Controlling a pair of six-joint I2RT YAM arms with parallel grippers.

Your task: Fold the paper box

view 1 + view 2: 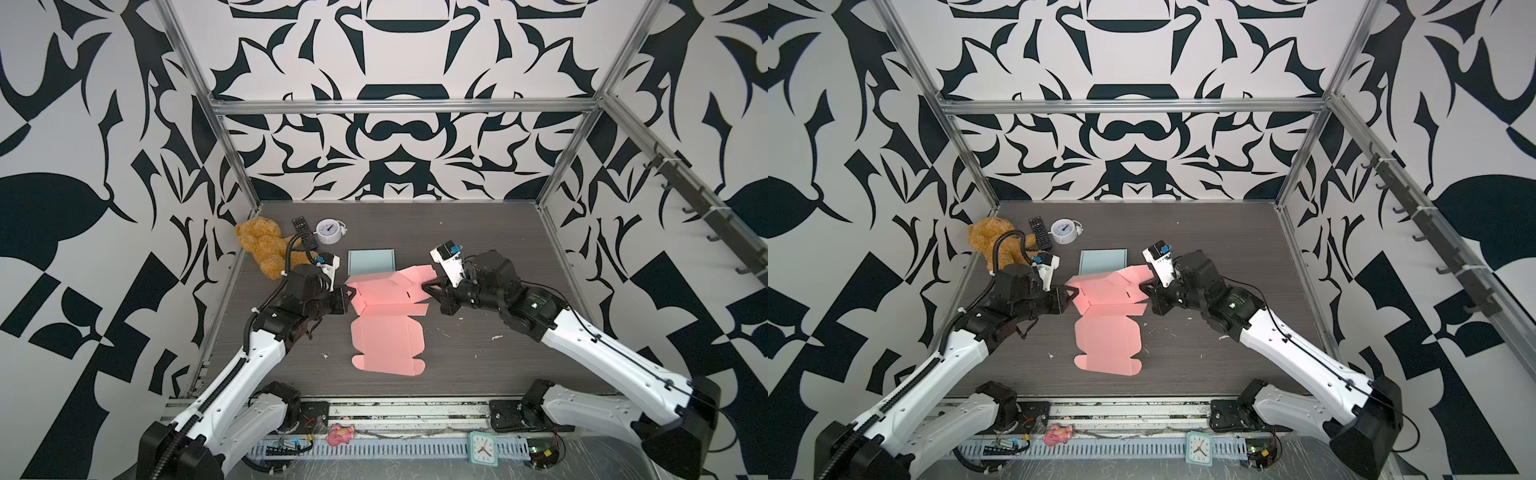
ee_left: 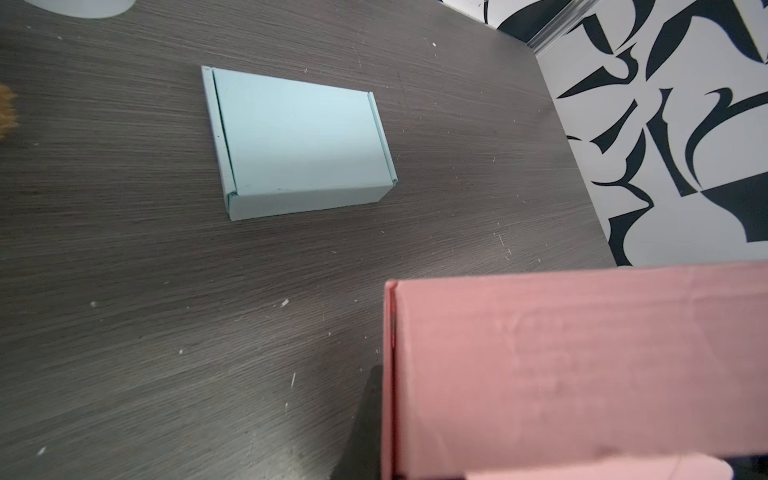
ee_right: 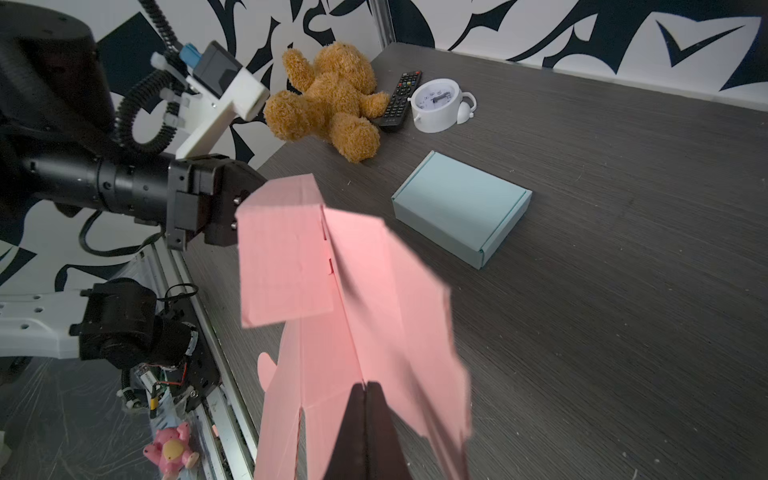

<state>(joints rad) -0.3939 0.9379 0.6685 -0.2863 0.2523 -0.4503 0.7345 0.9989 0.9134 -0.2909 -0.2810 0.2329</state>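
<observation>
**Desk:** Top views first. Where is the workpiece?

**Me:** In both top views the pink die-cut paper box is held up between my two claws above the dark wood-grain table. The half nearer the arm bases hangs down, running back from both claws. The other half is raised into walls. The left claw is clamped on the raised side wall at its tip. The right claw touches the opposite flap, jaws together.

**Desk:** Bystanders?

**Me:** Just beyond the left claw's tip sits a folded light-blue cardboard box. Out past that claw's wrist are a brown plush teddy bear, a black remote control and a white round alarm clock. All three are well apart from the right claw.

**Desk:** Left wrist view?

**Me:** The pink wall stands upright right at the claw and fills that corner of the picture. One dark finger sits against its outer face. The light-blue box lies ahead of the claw, apart from the pink paper.

**Desk:** Right wrist view?

**Me:** The two fingers are pressed flush together, their tip at a crease of the pink paper box. I cannot tell whether any paper is nipped between them. Across the sheet from this claw, the left claw grips the edge of the raised wall. The light-blue box lies ahead of my tip, to one side. The bear, remote and clock are farther off.
</observation>
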